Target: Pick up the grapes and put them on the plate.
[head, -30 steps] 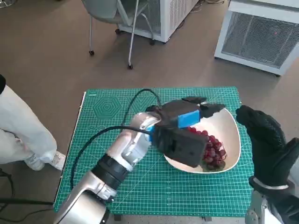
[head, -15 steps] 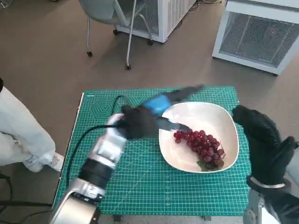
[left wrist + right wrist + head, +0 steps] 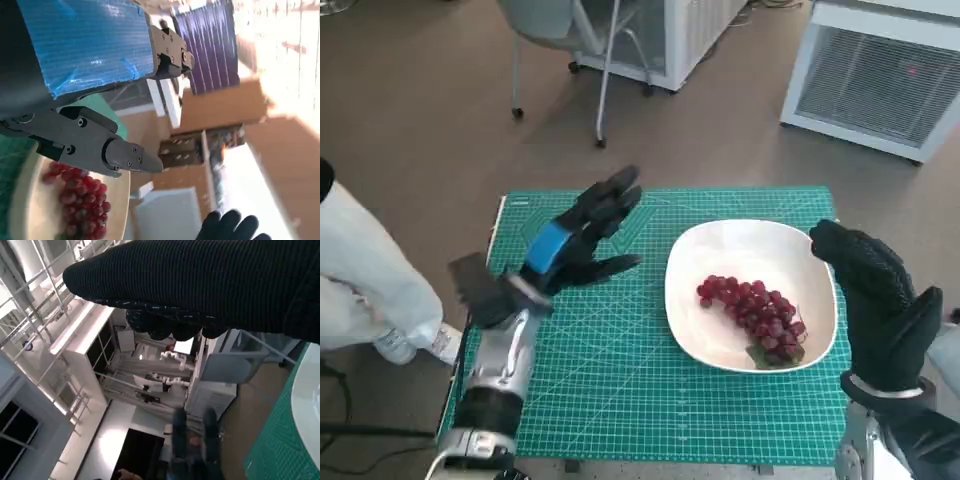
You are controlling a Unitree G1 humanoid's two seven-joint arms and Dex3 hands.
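Note:
A bunch of red grapes (image 3: 752, 316) lies in the white plate (image 3: 740, 250) on the right half of the green mat; the grapes (image 3: 82, 200) and plate (image 3: 122, 210) also show in the left wrist view. My left hand (image 3: 575, 240), blue tape on its back, hangs over the mat's left half, away from the plate, fingers spread and empty. My gloved right hand (image 3: 878, 300) stands upright just beyond the plate's right rim, holding nothing. The glove (image 3: 210, 290) fills the top of the right wrist view.
The green cutting mat (image 3: 620, 390) covers the small table. A person's white-clad leg and shoe (image 3: 380, 300) stand at the table's left. A chair (image 3: 570, 40) and white cabinets (image 3: 880, 80) stand on the floor beyond the table.
My left hand has pulled back from over the plate to the mat's left half, its fingers still open. The grapes stay in the plate. The right hand hardly moved.

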